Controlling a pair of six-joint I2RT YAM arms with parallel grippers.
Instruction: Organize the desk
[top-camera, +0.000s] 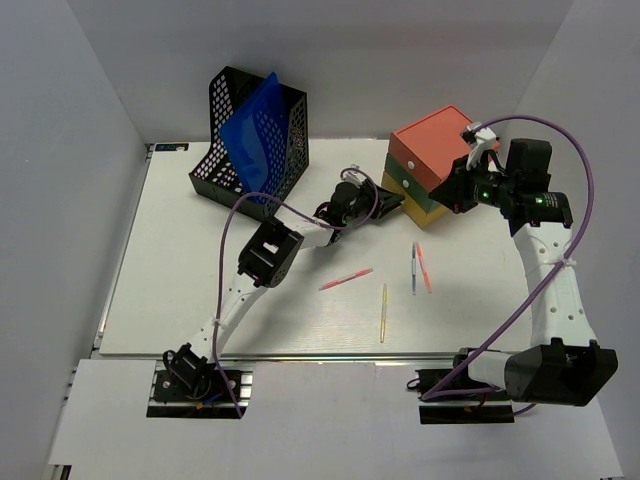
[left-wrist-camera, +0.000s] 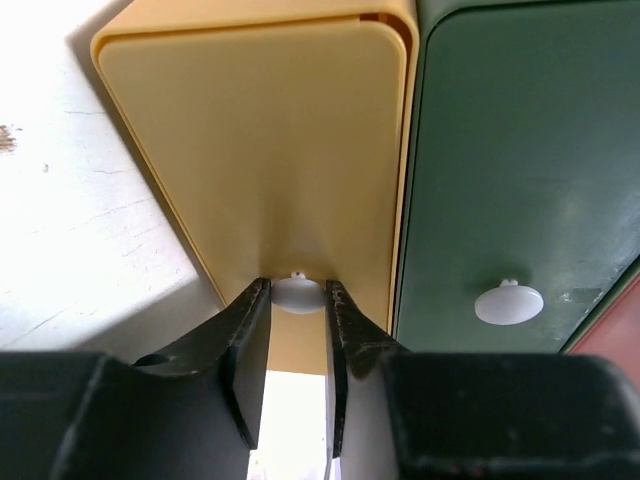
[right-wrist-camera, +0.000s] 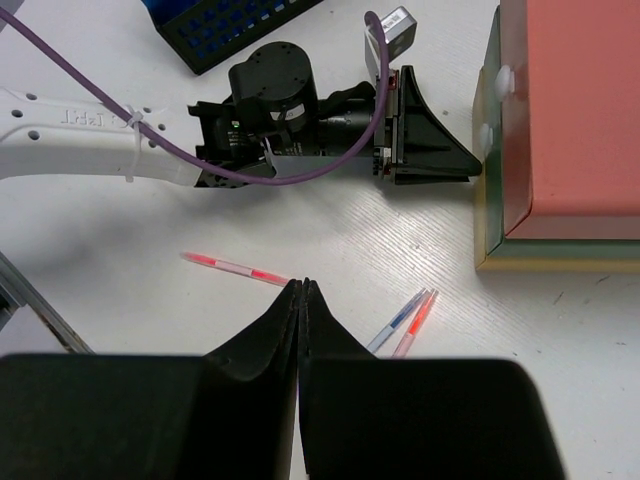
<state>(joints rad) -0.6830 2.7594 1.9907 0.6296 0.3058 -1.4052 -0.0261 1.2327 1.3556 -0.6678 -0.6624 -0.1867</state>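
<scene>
The white desk (top-camera: 200, 300) holds a stacked drawer unit (top-camera: 432, 160) at the back right: orange on top, green in the middle, yellow at the bottom. My left gripper (top-camera: 392, 203) is shut on the small white knob (left-wrist-camera: 297, 295) of the yellow drawer (left-wrist-camera: 270, 150). The yellow drawer front looks about level with the green drawer (left-wrist-camera: 520, 150) beside it. My right gripper (right-wrist-camera: 302, 285) is shut and empty, held high above the desk in front of the drawer unit (right-wrist-camera: 570, 110). It also shows in the top view (top-camera: 458, 188).
A black mesh file holder (top-camera: 225, 150) with a blue folder (top-camera: 255, 135) stands at the back left. A pink pen (top-camera: 346, 279), a yellow pen (top-camera: 383, 312), a blue pen (top-camera: 413, 268) and an orange-red pen (top-camera: 424, 268) lie loose mid-desk.
</scene>
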